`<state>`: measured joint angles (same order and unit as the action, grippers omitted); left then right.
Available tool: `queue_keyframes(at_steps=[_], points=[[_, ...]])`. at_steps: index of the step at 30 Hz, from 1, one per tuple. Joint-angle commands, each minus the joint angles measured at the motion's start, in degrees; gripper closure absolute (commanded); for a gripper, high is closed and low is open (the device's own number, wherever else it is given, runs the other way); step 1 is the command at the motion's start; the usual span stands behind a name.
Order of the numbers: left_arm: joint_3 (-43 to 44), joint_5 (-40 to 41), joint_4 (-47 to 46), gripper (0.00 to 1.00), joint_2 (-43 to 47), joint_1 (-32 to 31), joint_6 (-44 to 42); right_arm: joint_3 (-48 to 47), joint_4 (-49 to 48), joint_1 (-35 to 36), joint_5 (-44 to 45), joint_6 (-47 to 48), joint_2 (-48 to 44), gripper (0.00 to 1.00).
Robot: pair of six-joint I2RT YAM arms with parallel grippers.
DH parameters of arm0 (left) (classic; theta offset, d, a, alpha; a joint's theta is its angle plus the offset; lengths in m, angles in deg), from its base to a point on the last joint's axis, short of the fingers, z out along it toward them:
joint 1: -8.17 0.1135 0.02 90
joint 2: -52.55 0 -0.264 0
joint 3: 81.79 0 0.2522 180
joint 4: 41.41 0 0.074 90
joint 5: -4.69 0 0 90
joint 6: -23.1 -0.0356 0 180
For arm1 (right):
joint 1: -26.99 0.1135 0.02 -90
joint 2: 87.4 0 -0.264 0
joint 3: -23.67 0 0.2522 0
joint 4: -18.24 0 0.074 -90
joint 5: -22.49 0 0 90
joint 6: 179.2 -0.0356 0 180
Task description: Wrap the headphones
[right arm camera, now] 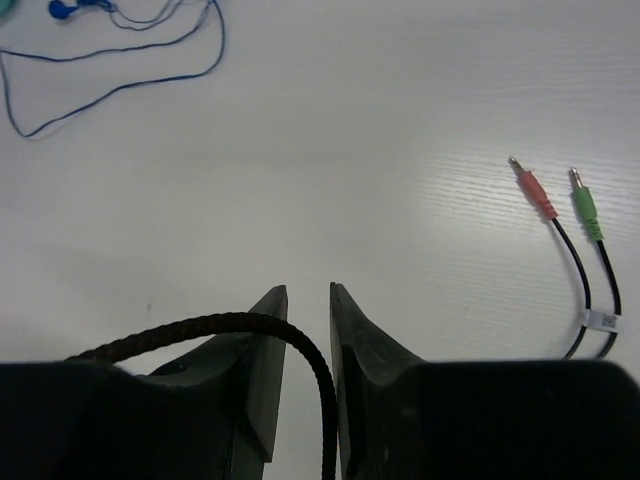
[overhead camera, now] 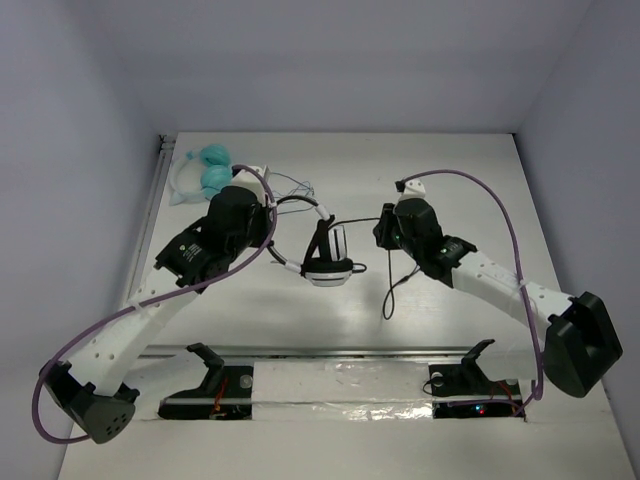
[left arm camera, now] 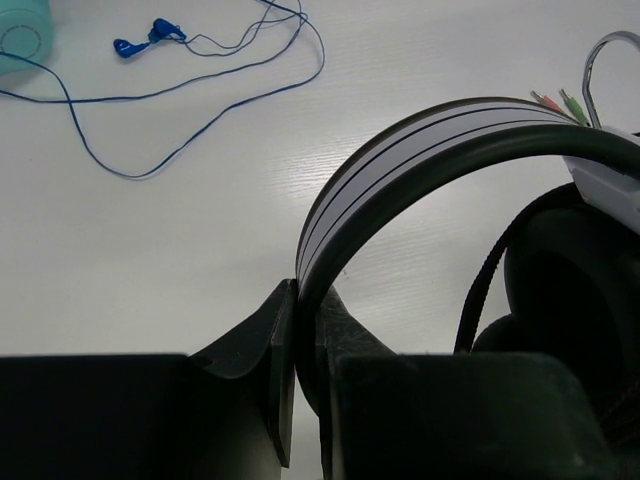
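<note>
The left pincer [left arm camera: 303, 300] is clenched on the white headband [left arm camera: 400, 160], holding the headphones [overhead camera: 325, 255] near the centre of the table [overhead camera: 460, 320]. A dark ear cup [left arm camera: 570, 290] sits at its 3 o'clock.

The right pincer [right arm camera: 305, 300] grasps the black braided cable [right arm camera: 250, 322], which arcs in from 9 o'clock and drops between the fingers. In the top view it runs straight from the headphones to that pincer, then trails loose toward 6 o'clock. The pink and green plugs [right arm camera: 537, 193] lie on the table at the right pincer's 2 o'clock.

Winding looks barely begun. To do it well, I'd judge the left should hold the band steady while the right carries the cable around it under light tension. Slack should feed through without snagging. The teal headphones [overhead camera: 210, 170] and the blue earbuds [left arm camera: 200, 90], at the table's 10 o'clock, are best avoided.
</note>
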<state>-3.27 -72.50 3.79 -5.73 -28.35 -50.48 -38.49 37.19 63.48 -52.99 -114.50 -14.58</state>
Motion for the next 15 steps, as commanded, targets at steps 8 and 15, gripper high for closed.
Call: queue_keyframes(at_steps=[8,15], points=[[5.03,-20.89,-6.65,1.00,0.71,0.65,0.71,-1.43,-6.66,-1.51,-2.54,0.43,4.43,0.69],[8.02,-39.95,-12.97,1.00,-1.40,3.02,5.53,3.66,-24.86,-1.51,-18.02,0.08,5.93,0.69]])
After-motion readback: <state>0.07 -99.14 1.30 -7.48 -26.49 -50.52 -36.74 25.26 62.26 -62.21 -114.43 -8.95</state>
